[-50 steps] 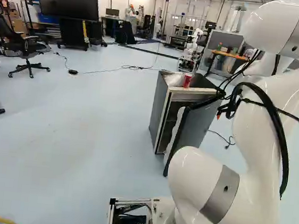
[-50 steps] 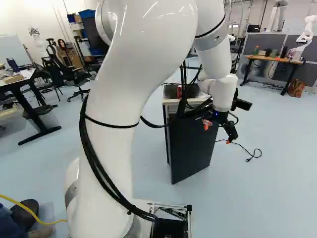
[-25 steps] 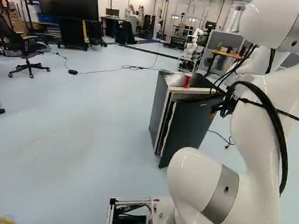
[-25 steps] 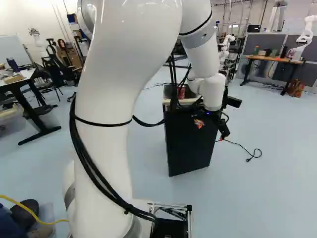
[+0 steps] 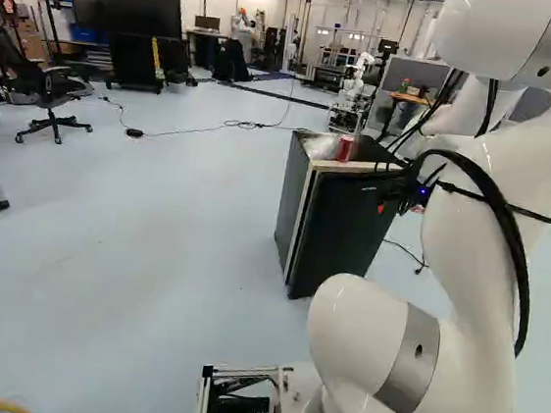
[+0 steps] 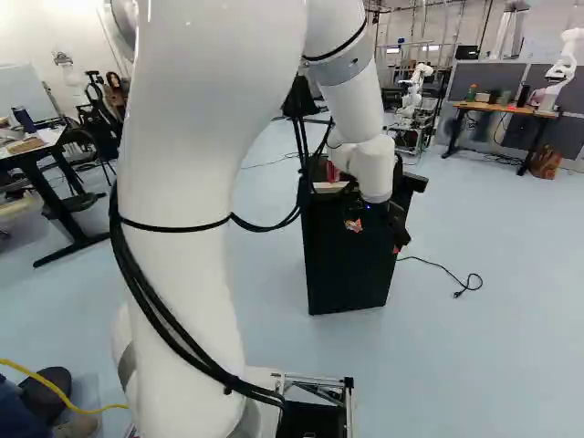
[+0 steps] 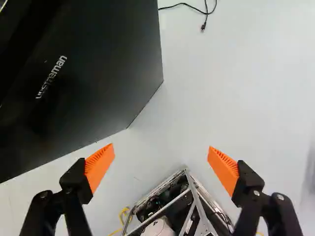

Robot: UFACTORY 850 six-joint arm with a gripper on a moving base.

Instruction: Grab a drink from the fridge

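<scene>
The gripper [image 6: 375, 237] hangs in front of the fridge door [image 6: 338, 265] in the right base view. Seen from the wrist, the gripper [image 7: 161, 150] is open, its two orange pads wide apart and nothing between them. The dark door [image 7: 108, 73] lies ahead and to one side, apart from the fingers. In the left base view the small fridge [image 5: 295, 194] has its door [image 5: 347, 234] flush or nearly flush with the body, so its inside is hidden. A red can [image 5: 345, 149] stands on top, beside a clear plastic bag [image 5: 319, 147].
Below the fingers in the wrist view is the base's metal frame [image 7: 189, 196]. A black cable [image 6: 443, 266] lies on the floor beside the fridge. Another robot [image 6: 420, 87] stands beyond it, and a table [image 6: 506, 109] is farther back. An office chair [image 5: 56, 95] stands far left.
The fridge door has swung from ajar to shut or nearly shut. My arm has moved leftward along the fridge front in the base views. The base has stayed in place.
</scene>
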